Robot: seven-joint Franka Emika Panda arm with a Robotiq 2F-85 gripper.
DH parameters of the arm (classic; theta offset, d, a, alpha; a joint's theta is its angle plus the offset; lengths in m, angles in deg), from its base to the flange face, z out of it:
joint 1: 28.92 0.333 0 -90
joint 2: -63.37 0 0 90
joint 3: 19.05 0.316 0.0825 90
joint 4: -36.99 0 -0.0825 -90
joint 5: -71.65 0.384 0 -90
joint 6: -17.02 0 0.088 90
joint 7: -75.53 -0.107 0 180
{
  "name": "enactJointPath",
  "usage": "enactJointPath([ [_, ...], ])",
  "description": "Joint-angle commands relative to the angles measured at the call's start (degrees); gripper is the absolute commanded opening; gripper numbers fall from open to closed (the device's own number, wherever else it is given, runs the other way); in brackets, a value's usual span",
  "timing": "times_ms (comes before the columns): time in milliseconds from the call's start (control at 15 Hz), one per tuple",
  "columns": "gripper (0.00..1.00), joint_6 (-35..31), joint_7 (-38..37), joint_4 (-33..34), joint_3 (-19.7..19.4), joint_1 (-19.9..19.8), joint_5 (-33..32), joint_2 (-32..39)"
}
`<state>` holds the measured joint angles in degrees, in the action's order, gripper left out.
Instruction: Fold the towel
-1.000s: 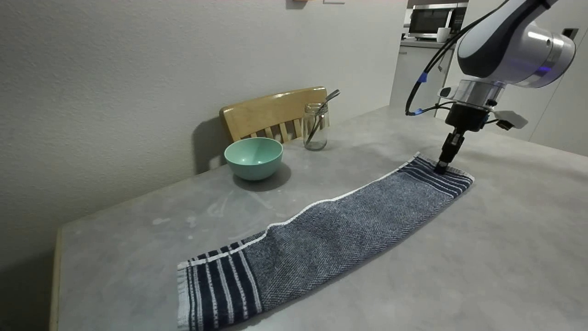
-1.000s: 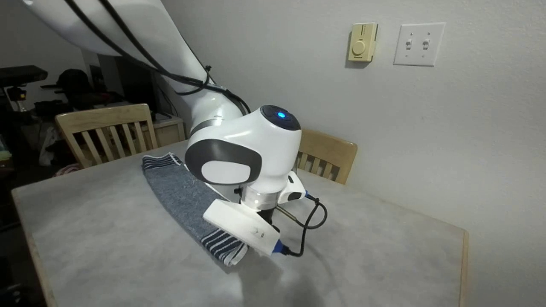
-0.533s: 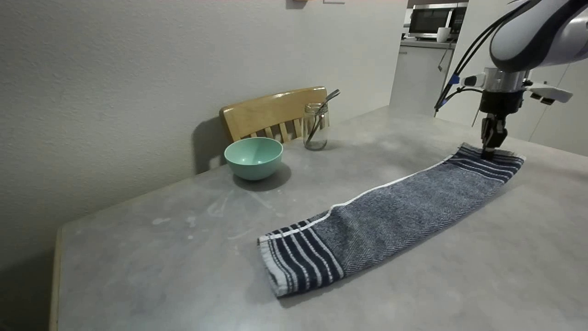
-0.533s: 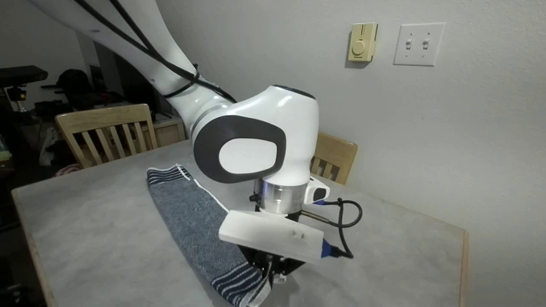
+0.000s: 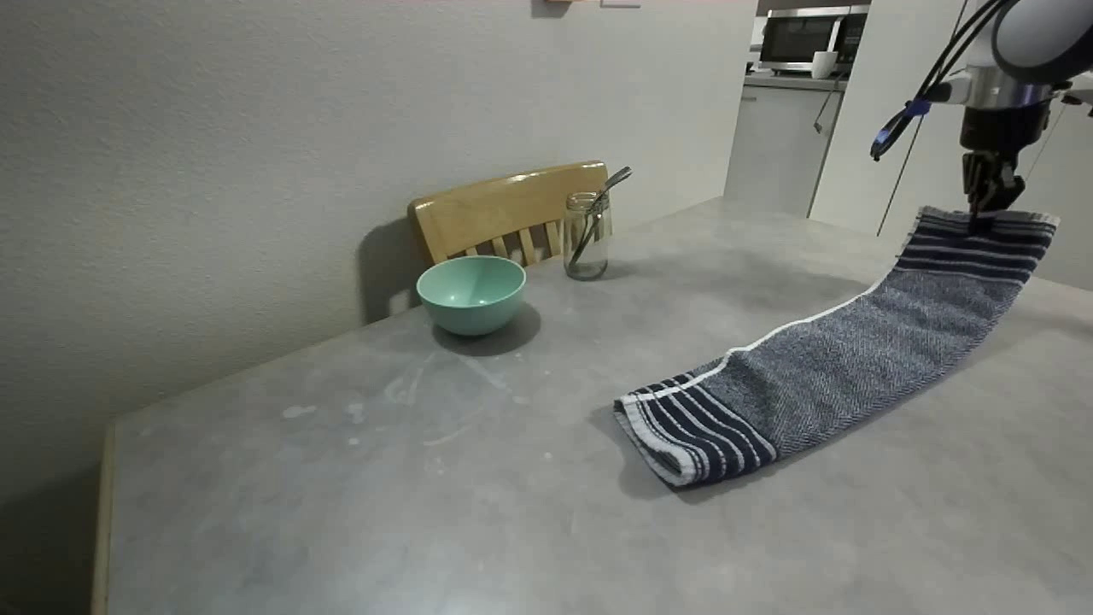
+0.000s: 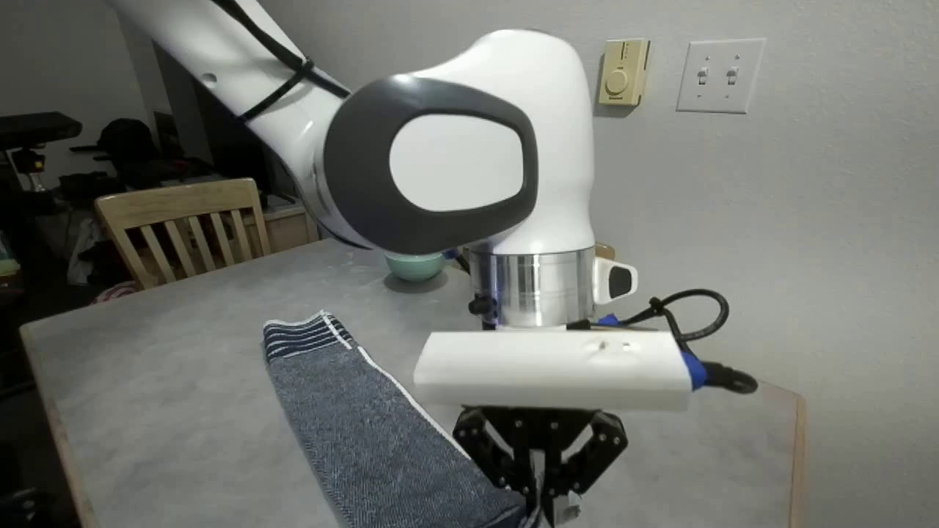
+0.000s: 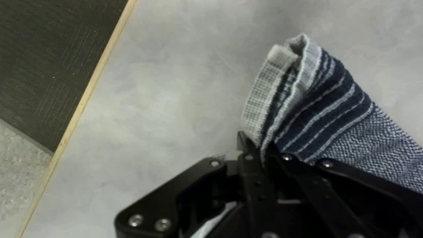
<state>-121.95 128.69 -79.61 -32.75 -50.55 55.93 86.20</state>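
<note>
One towel edge raised, clenched in pincer | opposite edge on table | bowl well apart

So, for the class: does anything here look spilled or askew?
Slightly. Pale smudges mark the grey tabletop near the teal bowl; spill or wear, I can't tell. At its resting end, the towel looks unevenly folded: its lower layer peeks past the upper.

The black two-fingered claw points downward, its slim dark fingers close together in a pinch. Directly above it, the shiny silver cylindrical wrist stands nearly upright, and over both the rounded white-and-dark-grey arm bends, slanting up and away from the claw.
</note>
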Motion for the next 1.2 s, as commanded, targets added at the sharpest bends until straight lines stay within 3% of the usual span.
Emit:
enactJointPath([
  [0,0.02,3.37,-0.21,-2.33,1.03,1.58,-0.14,-5.7],
  [600,0.02,15.98,-3.89,-5.43,6.28,11.35,0.75,-19.24],
  [1133,0.02,16.79,-4.01,-3.69,11.64,17.69,9.1,-18.08],
])
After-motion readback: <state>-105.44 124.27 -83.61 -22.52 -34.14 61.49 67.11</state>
